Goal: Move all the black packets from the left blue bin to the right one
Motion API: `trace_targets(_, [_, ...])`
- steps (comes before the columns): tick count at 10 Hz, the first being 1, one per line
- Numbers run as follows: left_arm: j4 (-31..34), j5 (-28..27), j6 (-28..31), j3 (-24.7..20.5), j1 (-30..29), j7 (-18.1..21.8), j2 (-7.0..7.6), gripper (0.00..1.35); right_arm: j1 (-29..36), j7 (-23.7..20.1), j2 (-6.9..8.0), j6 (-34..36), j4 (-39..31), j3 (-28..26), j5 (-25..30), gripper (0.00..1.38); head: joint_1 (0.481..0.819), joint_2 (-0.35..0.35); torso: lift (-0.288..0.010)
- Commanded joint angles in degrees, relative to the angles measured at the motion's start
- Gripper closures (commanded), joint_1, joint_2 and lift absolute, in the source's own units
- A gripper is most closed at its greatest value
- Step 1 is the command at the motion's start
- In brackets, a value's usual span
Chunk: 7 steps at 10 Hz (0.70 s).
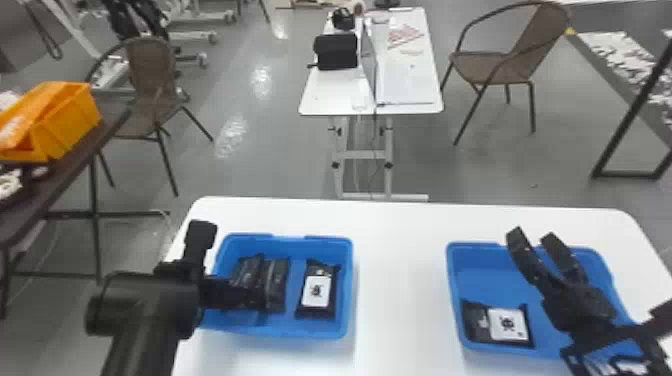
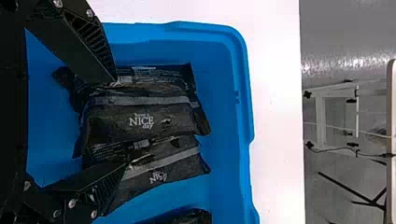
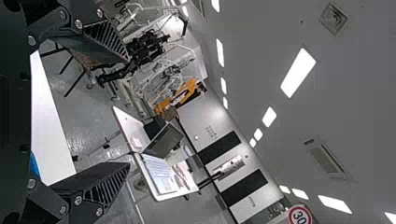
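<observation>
- bench (image 1: 400, 280); left blue bin (image 1: 280, 331) near its left edge
- left gripper (image 2: 119, 122), nearer; jaws spread
- right gripper (image 1: 532, 235) at right bin (image 1: 485, 280); jaws parted
- black packet (image 2: 140, 122) in left bin, between left jaws; long axis towards far edge

We see a matte black left arm (image 1: 142, 345) with a smooth, rounded, drum-like housing (image 1: 145, 300). The black right arm (image 1: 645, 335) looks more angular, with thin, dark, cable-like loops (image 1: 570, 356) along it. Close up, our left-hand flat black fingers (image 2: 74, 53) have ribbed sides and round silver screws (image 2: 71, 203); our right-hand tapered black fingers (image 3: 93, 49) carry matching ribs and screws.
</observation>
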<state>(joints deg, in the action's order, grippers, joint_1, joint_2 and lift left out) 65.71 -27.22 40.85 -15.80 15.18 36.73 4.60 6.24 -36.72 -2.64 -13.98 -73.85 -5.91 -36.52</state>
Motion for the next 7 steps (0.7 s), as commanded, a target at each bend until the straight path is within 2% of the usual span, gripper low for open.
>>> trace_targets(1, [-0.2, -1.3, -0.7, 5.1, 1.4, 2.6, 4.01, 0.22, -0.3, 0.0, 0.00, 0.0, 0.2, 0.6, -0.3, 0.25, 0.695, 0.116, 0.000])
trace_targets(2, [-0.7, -4.9, -1.7, 7.0, 2.5, 6.0, 5.94, 0.22, -0.5, 0.0, 0.00, 0.0, 0.5, 1.2, -0.3, 0.25, 0.695, 0.119, 0.000])
trace_targets(3, [-2.5, -10.1, -5.4, 6.0, 3.7, 9.9, 5.77, 0.22, -0.4, 0.0, 0.00, 0.0, 0.5, 1.3, -0.4, 0.25, 0.695, 0.130, 0.000])
trace_targets(4, [-3.8, -13.9, -9.0, 4.1, 4.7, 12.5, 4.71, 0.22, -0.4, 0.0, 0.09, 0.0, 0.6, 1.3, -0.4, 0.25, 0.695, 0.142, 0.000])
trace_targets(5, [-4.6, -15.8, -12.4, 3.6, 5.2, 13.5, 3.75, 0.22, -0.5, 0.0, 0.18, 0.0, 0.8, 1.4, -0.4, 0.25, 0.695, 0.146, 0.000])
trace_targets(7, [-7.1, -17.1, -17.7, 7.2, 7.1, 15.3, 3.66, 0.22, -0.8, 0.0, 0.35, 0.0, 1.0, 1.6, -0.4, 0.25, 0.695, 0.134, 0.000])
